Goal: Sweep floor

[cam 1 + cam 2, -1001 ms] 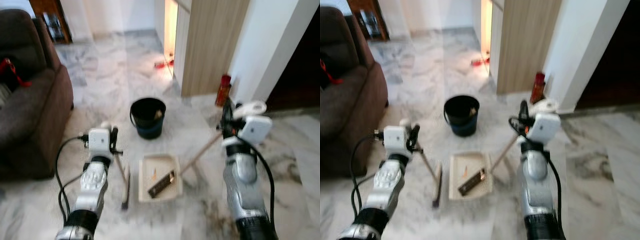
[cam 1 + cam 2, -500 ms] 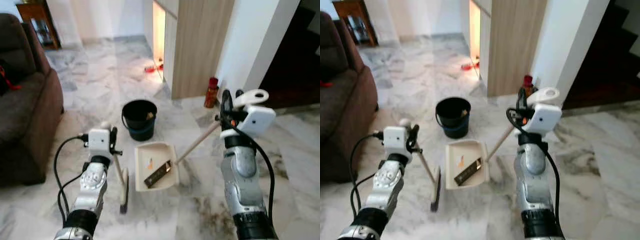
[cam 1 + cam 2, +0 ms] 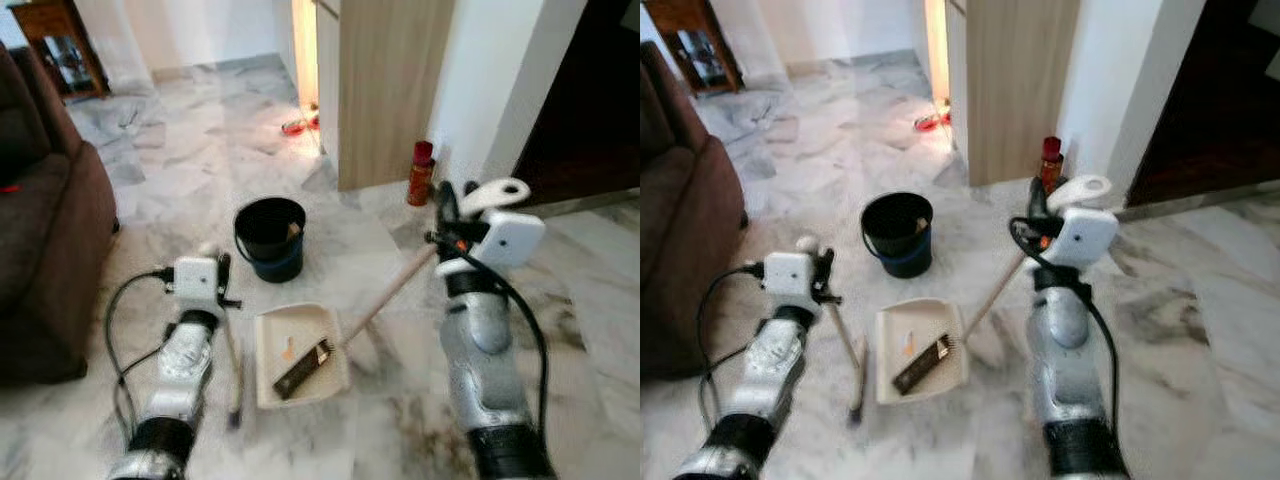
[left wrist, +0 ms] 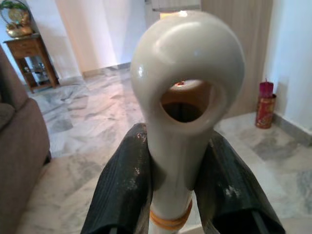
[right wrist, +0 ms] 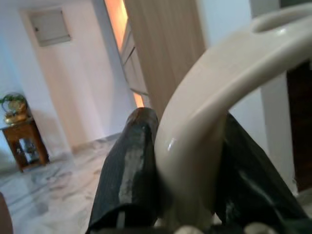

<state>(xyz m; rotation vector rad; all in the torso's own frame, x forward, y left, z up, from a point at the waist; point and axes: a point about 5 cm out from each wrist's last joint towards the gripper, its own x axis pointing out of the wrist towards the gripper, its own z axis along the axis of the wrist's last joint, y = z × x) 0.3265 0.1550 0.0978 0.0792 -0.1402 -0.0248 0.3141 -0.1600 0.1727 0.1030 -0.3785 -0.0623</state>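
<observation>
Because the floor [image 3: 330,215] is the thing to be swept, the main risk lies where the load sits: the dustpan [image 3: 300,352] is held up off the marble between the two arms, carrying a dark bar-shaped scrap and a small orange bit, and in my judgement a tilt or jerk of its long handle would spill them back out. The black bucket [image 3: 268,237] stands just beyond the pan, near enough to be knocked by a swing. The broom [image 3: 853,372] hangs low beside the pan, and a careless stroke could flick dust past it.

The head views show both arms, the sofa [image 3: 40,250] on the left and the red can [image 3: 421,172] by the wall. The wrist views give the grips instead: the left tool [image 4: 180,180] is clamped on the broom's looped handle end, and the right tool [image 5: 187,180] is clamped on the dustpan handle's curved top.
</observation>
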